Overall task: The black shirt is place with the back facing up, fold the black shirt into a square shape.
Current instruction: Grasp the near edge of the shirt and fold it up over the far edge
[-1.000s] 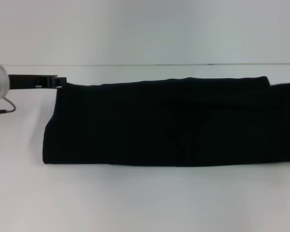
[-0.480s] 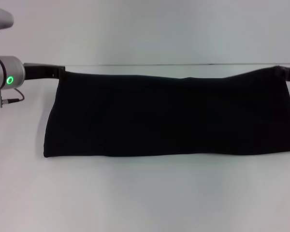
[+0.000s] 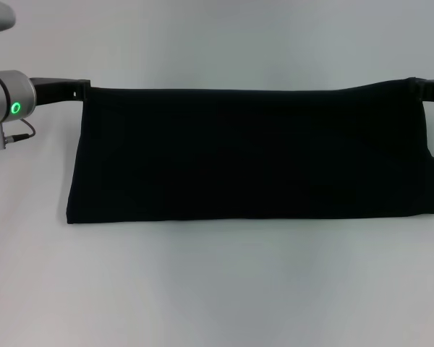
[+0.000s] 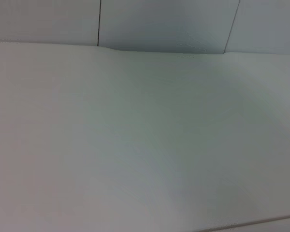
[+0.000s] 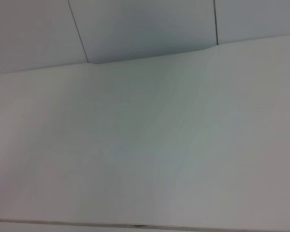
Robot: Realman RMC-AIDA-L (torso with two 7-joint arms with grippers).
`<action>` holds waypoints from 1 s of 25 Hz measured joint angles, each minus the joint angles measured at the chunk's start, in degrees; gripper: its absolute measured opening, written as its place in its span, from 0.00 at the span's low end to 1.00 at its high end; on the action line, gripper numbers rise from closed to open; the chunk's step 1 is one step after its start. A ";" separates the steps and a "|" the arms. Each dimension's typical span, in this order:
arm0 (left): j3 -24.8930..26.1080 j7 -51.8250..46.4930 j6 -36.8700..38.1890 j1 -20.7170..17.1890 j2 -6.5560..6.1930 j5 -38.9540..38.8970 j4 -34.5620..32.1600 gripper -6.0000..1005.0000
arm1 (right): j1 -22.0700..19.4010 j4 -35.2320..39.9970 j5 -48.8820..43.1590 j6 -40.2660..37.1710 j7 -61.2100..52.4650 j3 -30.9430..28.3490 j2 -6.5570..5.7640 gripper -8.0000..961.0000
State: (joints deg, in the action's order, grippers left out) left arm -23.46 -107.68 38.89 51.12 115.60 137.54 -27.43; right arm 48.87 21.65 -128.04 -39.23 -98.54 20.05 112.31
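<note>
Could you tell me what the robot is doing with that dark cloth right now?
The robot is folding a black shirt on a white table. The left gripper and right gripper each hold an upper corner of the shirt, stretching its top edge taut between them. The shirt's lower edge rests on the table in a long band. It is not yet a square.

Right tool (image 3: 423, 88) mostly out of frame
</note>
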 joint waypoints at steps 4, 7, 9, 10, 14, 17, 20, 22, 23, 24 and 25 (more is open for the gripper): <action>-0.01 0.37 -0.83 0.07 0.10 -0.35 0.55 0.04 | 0.53 -0.41 0.00 1.11 0.65 -0.01 0.38 0.07; -0.01 0.56 -1.45 0.08 0.10 -0.90 0.92 0.04 | 0.62 -0.46 0.00 1.28 0.73 -0.01 0.39 0.07; -0.01 0.74 -1.56 0.04 0.12 -0.98 0.95 0.04 | 0.66 -0.60 -0.01 1.32 0.75 -0.01 0.39 0.07; -0.01 0.93 -1.68 0.02 0.20 -1.00 0.97 0.04 | 0.67 -0.71 -0.01 1.33 0.78 -0.01 0.39 0.07; -0.01 1.03 -3.33 0.12 0.76 -1.00 1.07 0.04 | 0.69 -1.03 -0.01 1.38 0.53 -0.01 0.45 0.08; -0.37 1.17 -4.65 0.31 1.10 -1.01 1.11 0.04 | 0.70 -1.02 -0.01 1.45 0.31 -0.01 0.59 0.08; -1.50 1.19 -8.76 0.43 1.96 -1.01 1.21 0.04 | 0.70 -0.31 -0.01 2.19 0.37 -0.02 0.72 0.08; -2.19 1.19 -12.72 0.46 2.35 -1.01 1.89 0.08 | 0.71 0.25 -0.01 3.62 0.24 -0.04 0.75 0.08; -2.33 1.15 -14.20 0.46 2.42 -1.01 2.25 0.12 | 0.71 0.57 -0.01 4.40 0.19 -0.04 0.75 0.08; -2.27 0.94 -15.12 0.45 2.45 -1.01 2.46 0.16 | 0.74 0.91 -0.01 4.82 0.17 -0.04 0.74 0.13; -2.14 0.54 -15.58 0.36 2.46 -1.01 2.48 0.19 | 0.74 1.28 -0.01 4.81 0.17 -0.06 0.73 0.17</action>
State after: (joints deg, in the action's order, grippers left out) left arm -25.60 -107.14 23.31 51.48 118.06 136.53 -24.95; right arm 49.61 22.93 -128.05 -34.43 -98.38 19.99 113.04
